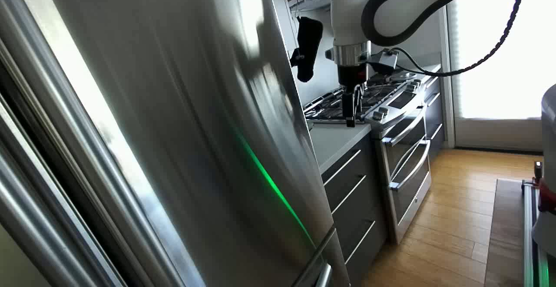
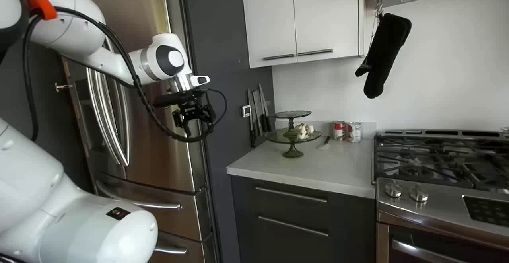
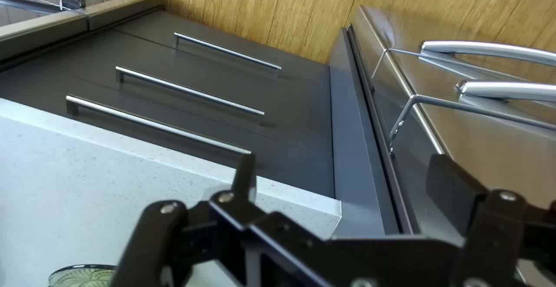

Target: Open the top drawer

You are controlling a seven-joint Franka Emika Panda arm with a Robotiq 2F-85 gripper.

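The top drawer is a dark grey front just under the light countertop, shown in both exterior views (image 1: 346,176) (image 2: 278,206). It appears shut, flush with the fronts below. In the wrist view the top drawer (image 3: 286,161) carries a long silver bar handle (image 3: 156,125). My gripper (image 3: 343,163) is open and empty, its black fingers wide apart. One fingertip overlaps the handle's end in that view, but the exterior views show the gripper (image 1: 352,115) (image 2: 195,117) higher than the drawer and apart from it, in front of the fridge side.
The steel fridge (image 2: 155,151) stands beside the drawer stack, its handles (image 3: 499,50) sticking out. The countertop (image 2: 334,167) bears a green tiered stand (image 2: 292,151) and cans (image 2: 353,131). The oven range (image 2: 437,211) adjoins the stack. A black mitt (image 2: 385,56) hangs above.
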